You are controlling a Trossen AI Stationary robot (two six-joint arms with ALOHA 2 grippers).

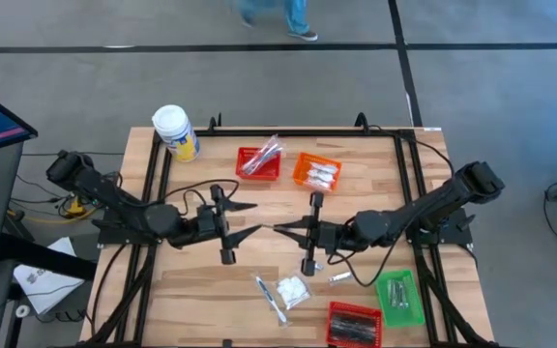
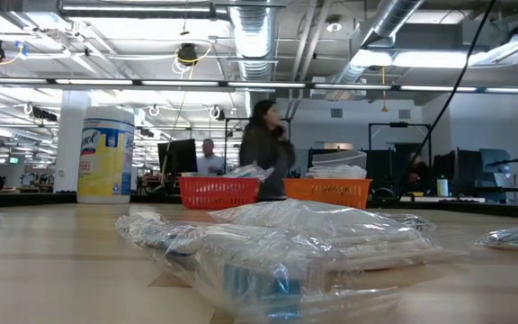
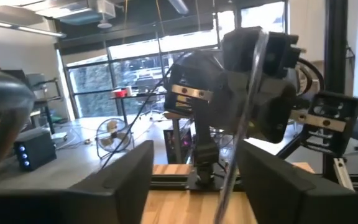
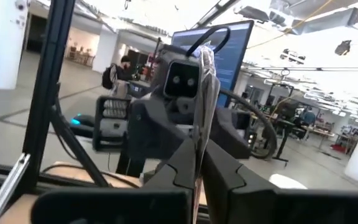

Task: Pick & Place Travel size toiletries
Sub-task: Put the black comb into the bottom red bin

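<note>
Over the middle of the table (image 1: 201,290) in the high view, the left end effector (image 1: 250,220) and the right end effector (image 1: 280,229) met tip to tip, well above the wood. Nearby lay loose toiletry packets (image 1: 291,289) toward the front edge, with a red basket (image 1: 258,162), an orange basket (image 1: 316,173) and a green basket (image 1: 398,294) each holding some. Down at table height, a clear-wrapped packet (image 2: 286,247) filled the foreground, with a yellow jar (image 2: 105,154) behind and a person (image 2: 265,148) beyond. From the left wrist, its fingers (image 3: 120,180) stood apart, a slim wrapped stick (image 3: 238,143) between them. From the right wrist, that end effector's fingers (image 4: 225,174) were clamped shut on the stick (image 4: 205,93).
</note>
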